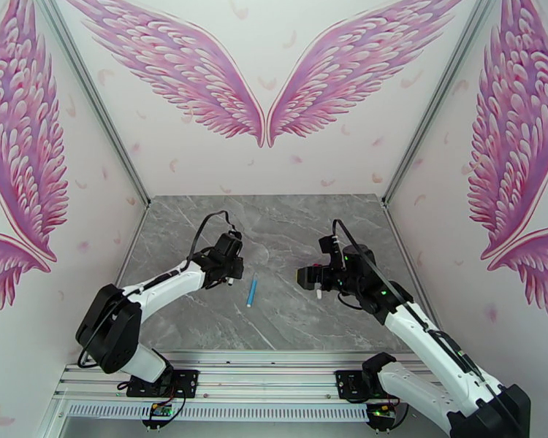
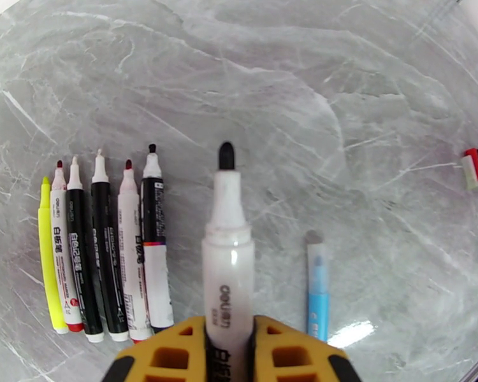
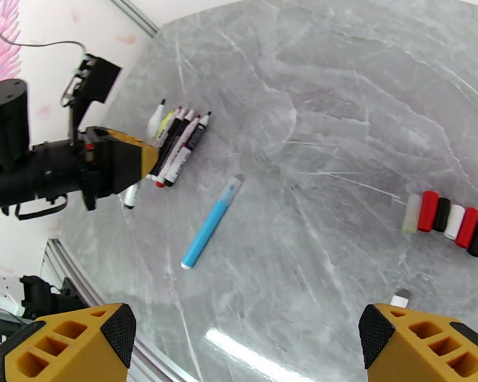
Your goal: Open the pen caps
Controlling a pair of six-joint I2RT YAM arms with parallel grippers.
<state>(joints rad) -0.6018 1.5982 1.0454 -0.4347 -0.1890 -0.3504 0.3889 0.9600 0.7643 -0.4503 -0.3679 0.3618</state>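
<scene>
grey tabletop [image 1: 288,235]: six uncapped pens [image 2: 105,249] in a row on the left, blue pen [image 2: 317,288] alone mid-table, six loose pen caps [image 3: 446,219] lined up on the right. left gripper [image 2: 229,351] pinching a black-tipped pen [image 2: 227,249], cap off. right gripper [image 3: 246,332] spread wide, holding nothing, small white cap [image 3: 401,297] just beside its finger.

walls [image 1: 267,169]: white, pink wing murals [image 1: 179,67] | corners: metal posts [image 1: 90,96] | table [image 1: 288,228]: grey veined marble, glossy
</scene>
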